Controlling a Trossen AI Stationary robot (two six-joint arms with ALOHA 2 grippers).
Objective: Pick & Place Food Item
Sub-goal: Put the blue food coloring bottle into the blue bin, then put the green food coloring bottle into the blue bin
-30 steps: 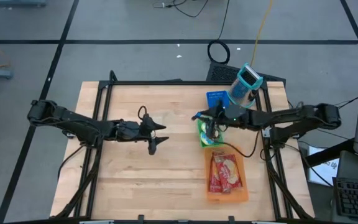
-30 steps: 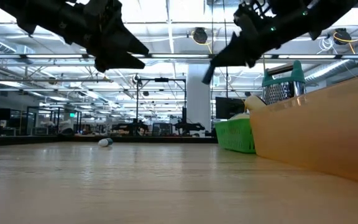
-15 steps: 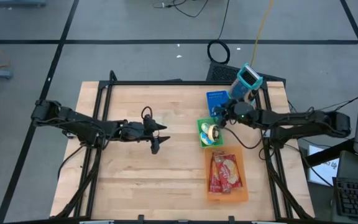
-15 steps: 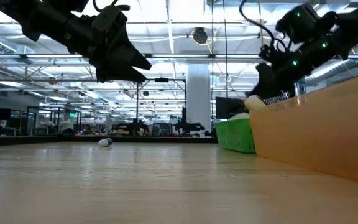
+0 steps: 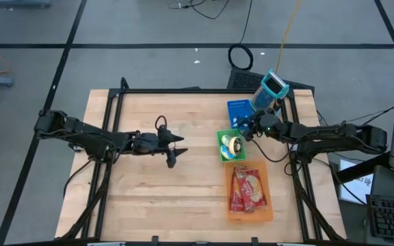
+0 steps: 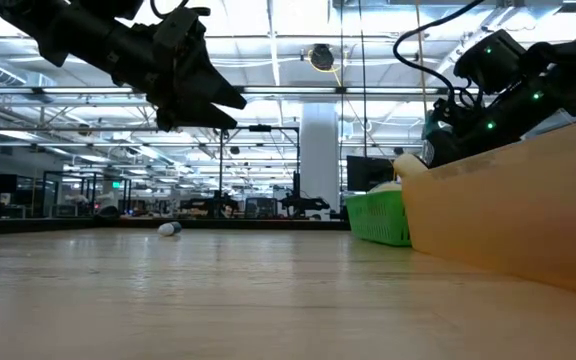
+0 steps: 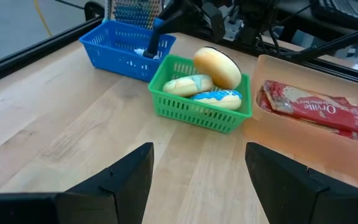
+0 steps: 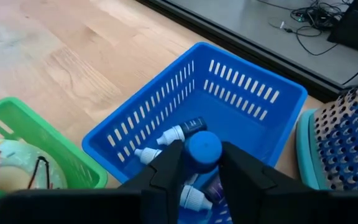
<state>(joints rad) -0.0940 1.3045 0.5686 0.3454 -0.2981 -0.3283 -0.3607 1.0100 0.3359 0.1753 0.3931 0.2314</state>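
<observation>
My right gripper is over the blue basket at the table's far right, shut on a small blue round-topped item. Small dropper bottles lie on the basket's floor. In the high view the gripper is at the basket's near side. A green basket beside it holds donuts. My left gripper hovers open over the table's middle, pointing toward the baskets, with nothing between its fingers. My right gripper pinches the blue item by its round top between its two fingers. The fingers slant down from the table's right side. The item is over the inside of the blue basket; whether it rests on the bottles below, I cannot tell.
An orange tray with red snack packets lies near the green basket. A teal grater stands at the far right by the blue basket. The wooden table is bare on its left and near parts, but for a small bottle lying left of the middle.
My right gripper has gone from over the green basket toward the table's far right, over the blue basket, and has sunk lower and turned. The donuts in the green basket have come into view.
</observation>
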